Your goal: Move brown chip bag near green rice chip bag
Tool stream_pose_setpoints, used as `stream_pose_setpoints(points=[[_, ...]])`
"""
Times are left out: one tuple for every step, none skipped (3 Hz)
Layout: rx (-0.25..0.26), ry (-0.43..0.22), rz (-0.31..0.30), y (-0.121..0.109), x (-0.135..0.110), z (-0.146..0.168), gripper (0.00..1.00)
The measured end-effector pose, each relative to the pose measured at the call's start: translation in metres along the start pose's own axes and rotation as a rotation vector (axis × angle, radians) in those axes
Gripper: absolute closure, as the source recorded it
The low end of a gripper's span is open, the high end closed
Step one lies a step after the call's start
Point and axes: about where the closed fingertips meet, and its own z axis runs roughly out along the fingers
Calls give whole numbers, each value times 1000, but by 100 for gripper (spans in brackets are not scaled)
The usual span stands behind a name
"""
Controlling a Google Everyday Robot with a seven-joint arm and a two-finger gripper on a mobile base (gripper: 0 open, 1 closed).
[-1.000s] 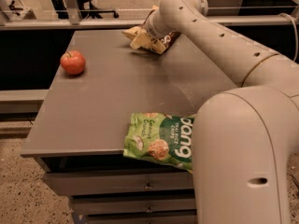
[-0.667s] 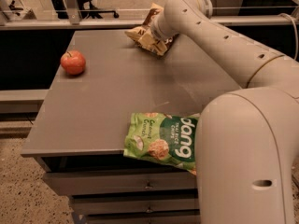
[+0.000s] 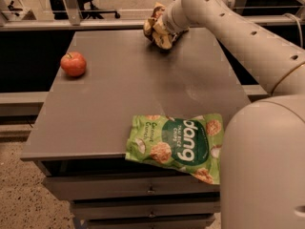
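The brown chip bag point(image 3: 157, 28), dark brown with cream edges, sits crumpled at the far edge of the grey table point(image 3: 119, 94). My gripper point(image 3: 167, 26) is shut on the brown chip bag at the end of the white arm that reaches in from the right. The green rice chip bag point(image 3: 177, 144) with white "dang" lettering lies flat at the table's near edge, partly overhanging it and partly hidden by my arm's base.
A red apple point(image 3: 73, 64) sits at the table's left side. Drawers point(image 3: 143, 190) run below the tabletop. My big white arm body point(image 3: 267, 166) fills the lower right. A chair and railing stand behind the table.
The gripper has just closed on the brown chip bag; the bag is crumpled but still rests on the table. The green bag and apple have not moved.
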Motion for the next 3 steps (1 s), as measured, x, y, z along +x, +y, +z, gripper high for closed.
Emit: stream_pose_setpoints(points=[[-40,-95,-54,-8,-38,-50,100],[-130,-175,-124,-2,-59,-95,100],[-303,-252,-241,29,-41,-140,100]])
